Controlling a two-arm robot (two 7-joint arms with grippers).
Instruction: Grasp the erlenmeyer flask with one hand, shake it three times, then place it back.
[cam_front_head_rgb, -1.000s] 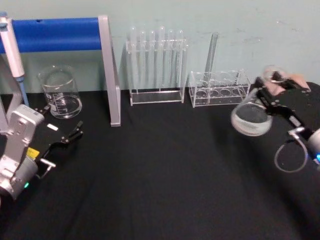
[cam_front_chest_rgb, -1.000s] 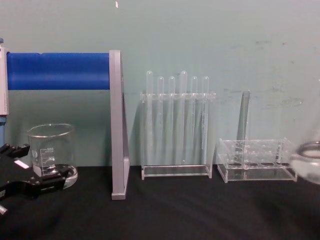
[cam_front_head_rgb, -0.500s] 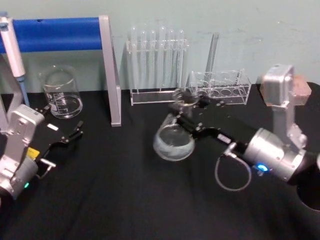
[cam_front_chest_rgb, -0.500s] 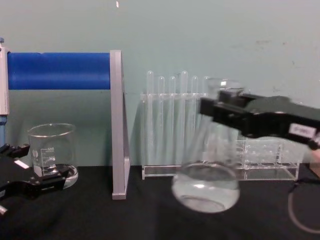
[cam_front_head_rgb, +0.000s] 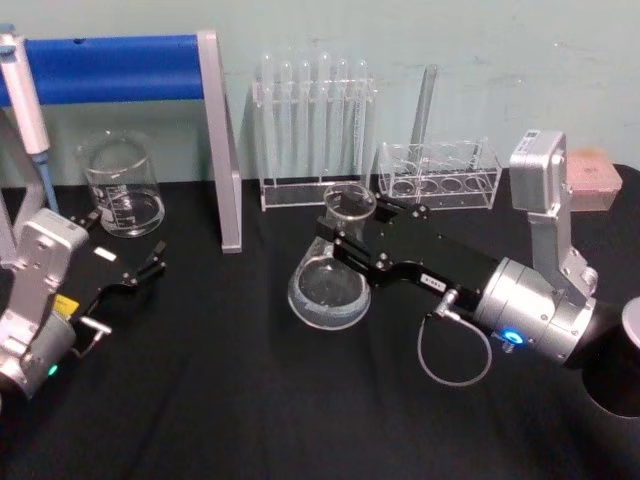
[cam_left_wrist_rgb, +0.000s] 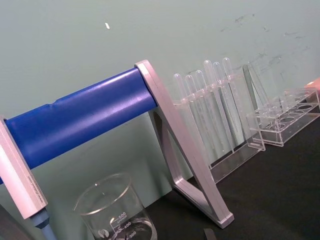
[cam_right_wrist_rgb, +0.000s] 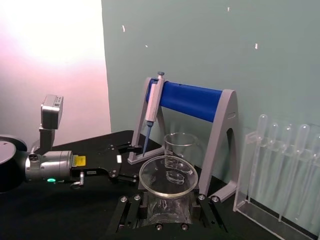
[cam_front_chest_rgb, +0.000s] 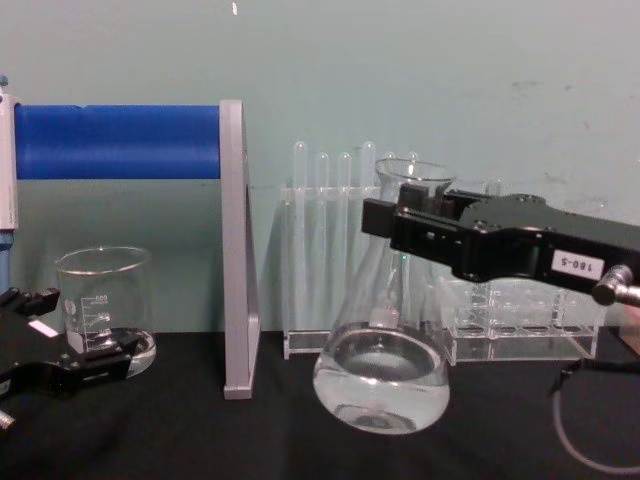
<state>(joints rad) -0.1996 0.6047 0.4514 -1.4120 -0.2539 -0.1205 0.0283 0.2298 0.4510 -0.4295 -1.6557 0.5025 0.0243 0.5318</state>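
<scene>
Looking at the right gripper (cam_front_head_rgb: 352, 228), we saw its blocky black jaws clamped snug on the neck of the erlenmeyer flask (cam_front_head_rgb: 327, 288), just under the flared rim. The flask was clear glass, with a wide round base narrowing to a slim neck. It hung tilted below the fingers, base low over the black table (cam_front_head_rgb: 250, 400); we couldn't tell if it touched. A test tube rack (cam_front_head_rgb: 312, 130) stood just beyond the gripper. The left gripper (cam_front_head_rgb: 157, 261) sat parked well off to its left, fingers apart, near the beaker (cam_front_head_rgb: 122, 190).
</scene>
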